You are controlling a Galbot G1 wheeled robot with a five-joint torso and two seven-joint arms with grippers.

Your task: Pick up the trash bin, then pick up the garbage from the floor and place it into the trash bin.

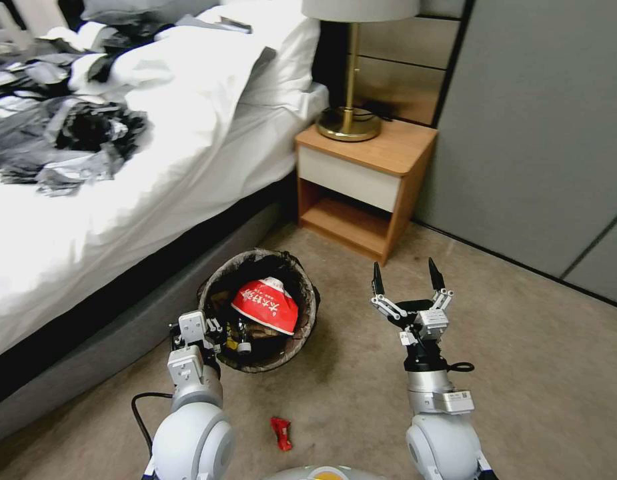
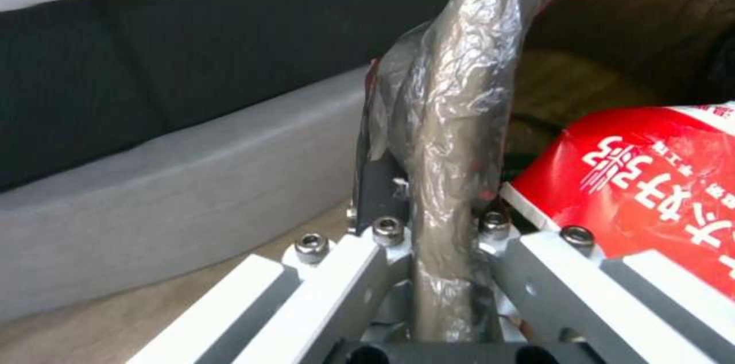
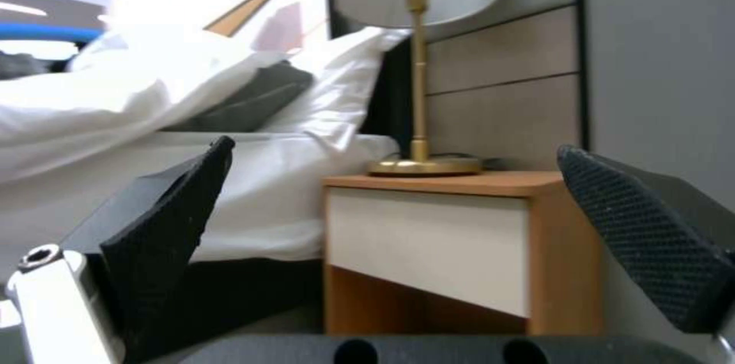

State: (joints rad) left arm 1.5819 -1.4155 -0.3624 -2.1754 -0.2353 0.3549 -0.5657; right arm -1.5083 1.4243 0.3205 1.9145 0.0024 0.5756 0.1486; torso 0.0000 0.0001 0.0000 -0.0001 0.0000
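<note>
crumpled red wrapper (image 1: 280, 433) on carpet | left end effector (image 2: 429, 203) pinching trash bin (image 1: 301, 320) crinkly plastic-lined rim | right end effector (image 1: 408, 280) spread, textured black pads

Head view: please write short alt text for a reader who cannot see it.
The left gripper is shut on the rim of the trash bin, which holds a red packet, beside a bed. The right gripper hovers open over the carpet; a red wrapper lies there.

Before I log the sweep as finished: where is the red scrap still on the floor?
In the head view the red scrap lies on the carpet near the robot's base, between its arms, nearer the left one and just short of the trash bin.
</note>
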